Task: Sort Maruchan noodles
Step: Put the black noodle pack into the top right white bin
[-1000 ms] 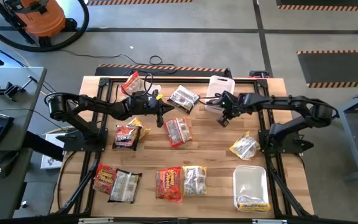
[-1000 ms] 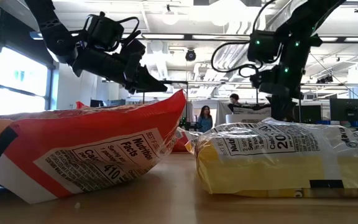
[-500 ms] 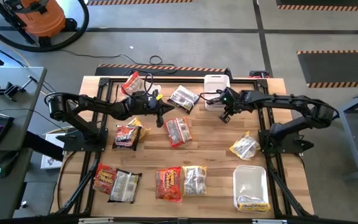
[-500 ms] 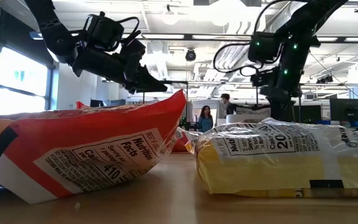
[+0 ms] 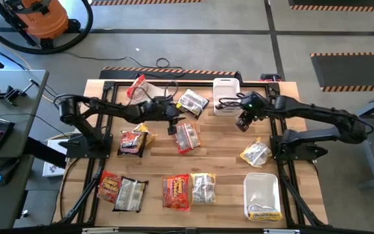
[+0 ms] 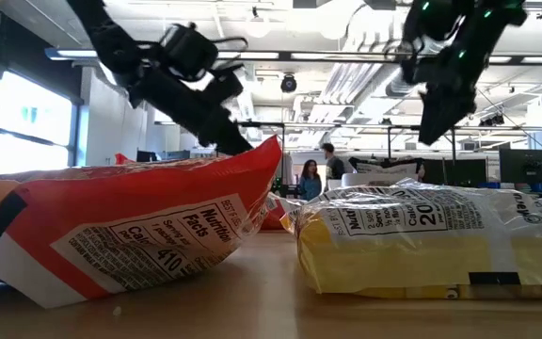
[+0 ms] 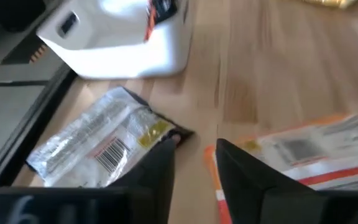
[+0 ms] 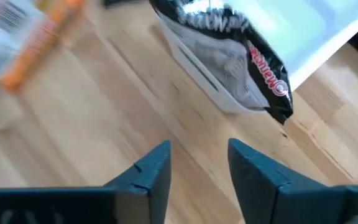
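Crinkly Maruchan noodles [image 5: 176, 192] in red, silver, yellow (scattered flat); glossy.

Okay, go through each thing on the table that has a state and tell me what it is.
left gripper: open, empty, above the table.
right gripper: open, empty.
far white bin: holds a dark packet.
near white bin: holds a yellow packet.

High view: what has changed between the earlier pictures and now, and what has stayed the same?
The left gripper moved a little toward the red-white packet at mid-table. The right gripper rose, staying near the white bin. Both grippers now stand open and empty. The noodle packets lie where they were.
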You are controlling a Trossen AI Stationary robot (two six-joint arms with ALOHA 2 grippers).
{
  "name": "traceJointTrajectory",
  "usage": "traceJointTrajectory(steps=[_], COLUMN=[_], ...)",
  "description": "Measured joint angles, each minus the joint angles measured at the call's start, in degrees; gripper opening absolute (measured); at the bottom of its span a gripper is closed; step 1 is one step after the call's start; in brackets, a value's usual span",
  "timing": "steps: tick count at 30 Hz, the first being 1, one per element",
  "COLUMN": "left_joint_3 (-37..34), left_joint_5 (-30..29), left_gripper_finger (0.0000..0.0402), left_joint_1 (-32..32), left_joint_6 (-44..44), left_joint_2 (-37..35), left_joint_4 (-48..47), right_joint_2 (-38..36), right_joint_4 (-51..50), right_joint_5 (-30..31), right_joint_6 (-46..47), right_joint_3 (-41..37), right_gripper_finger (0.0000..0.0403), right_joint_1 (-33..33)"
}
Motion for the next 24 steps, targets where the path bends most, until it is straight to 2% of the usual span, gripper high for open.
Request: traceJointTrajectory(steps=[3,9,15,24], left_joint_3=[3.4,10.9,14.4,16.9], left_joint_5=[-0.8,-6.1,-8.9,-8.5], left_gripper_finger=[0.0136,0.0167,0.0172,0.0172], left_joint_1=[0.3,0.5,0.8,3.4], left_joint_6=[2.8,7.1,10.3,12.0], left_joint_2=[4.2,11.5,14.5,18.6], left_joint_4=[-2.9,-9.3,-12.3,-14.1], right_joint_2=[-3.6,-7.2,-7.4,-7.4], right_joint_4=[0.2,0.2,0.2,0.8], right_joint_5=[0.7,2.1,4.0,5.3], right_joint_6=[2.2,5.9,6.4,7.0], right_joint_3=[0.0,0.0,0.0,0.0], right_gripper_finger=[0.0155,0.0158,0.0158,0.0158], right_joint_1=[2.9,7.8,11.3,13.1])
